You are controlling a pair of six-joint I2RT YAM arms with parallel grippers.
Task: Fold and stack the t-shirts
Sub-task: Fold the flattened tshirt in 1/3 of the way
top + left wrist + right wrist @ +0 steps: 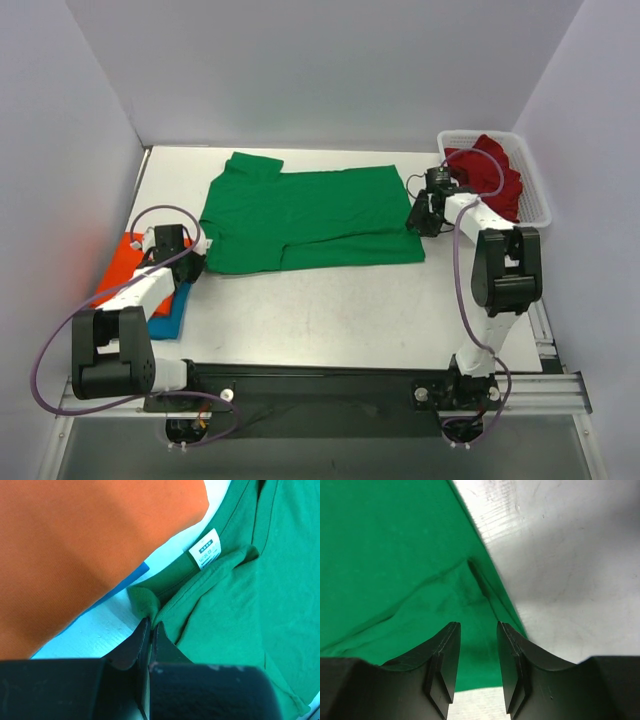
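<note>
A bright green t-shirt (pixel 310 215) lies spread across the middle of the table, partly folded. My left gripper (pixel 195 257) is at its near left corner. In the left wrist view the gripper (pixel 150 624) is shut, with a fold of the green t-shirt (pixel 240 605) pinched at its tips. My right gripper (pixel 421 214) stands open over the shirt's right edge. In the right wrist view the gripper (pixel 479 630) holds nothing, with green cloth (pixel 395 555) below it. An orange t-shirt (pixel 125 262) lies on a blue one (pixel 172 312) at the left. A dark red t-shirt (pixel 497 176) fills the basket.
The white mesh basket (pixel 546 206) stands at the back right corner. Grey walls close in the table on three sides. A white label (pixel 206 549) shows inside the green collar. Bare tabletop (pixel 330 310) lies in front of the green shirt.
</note>
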